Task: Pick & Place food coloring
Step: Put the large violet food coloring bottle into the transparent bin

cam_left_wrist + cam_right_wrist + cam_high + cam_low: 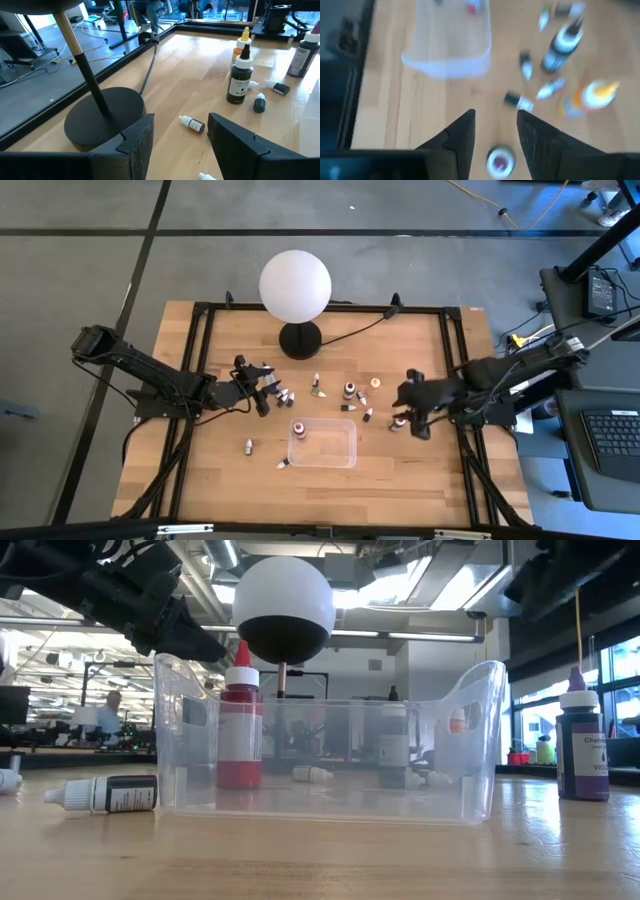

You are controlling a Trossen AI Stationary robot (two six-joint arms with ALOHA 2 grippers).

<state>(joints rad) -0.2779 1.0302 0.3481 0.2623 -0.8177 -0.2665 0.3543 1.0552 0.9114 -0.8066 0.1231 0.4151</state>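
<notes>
Bottles of food coloring lie scattered across the wooden worktop [400, 470], and both arms are out over them. The left gripper [262, 392] hangs near the lamp's black base [299, 339], fingers [137, 145] spread with nothing between them, and just ahead of them a small bottle [192, 124] lies on its side. Past it stands a black-bodied bottle [240, 80] with a white cap, upright, an orange-capped one [243, 39] behind it, and two more tiny ones lying beside it. Over on the other side the right gripper [420, 427] hovers above the boards, fingers [462, 137] apart and empty, with a round purple-topped bottle [499, 161] directly beneath the gap, seen cap-on. The clear tray [349, 450] sits near the front middle of the worktop, and one red bottle [240, 730] stands upright inside it, against the wall on the left arm's side. Just outside that wall, in the low view, a dark-labelled bottle [105, 794] lies on its side, cap pointing away from the tray. On the tray's other side a purple bottle [582, 745] stands upright, well apart from it. White globe lamp [295, 284] rises at the back, between the two arms.
</notes>
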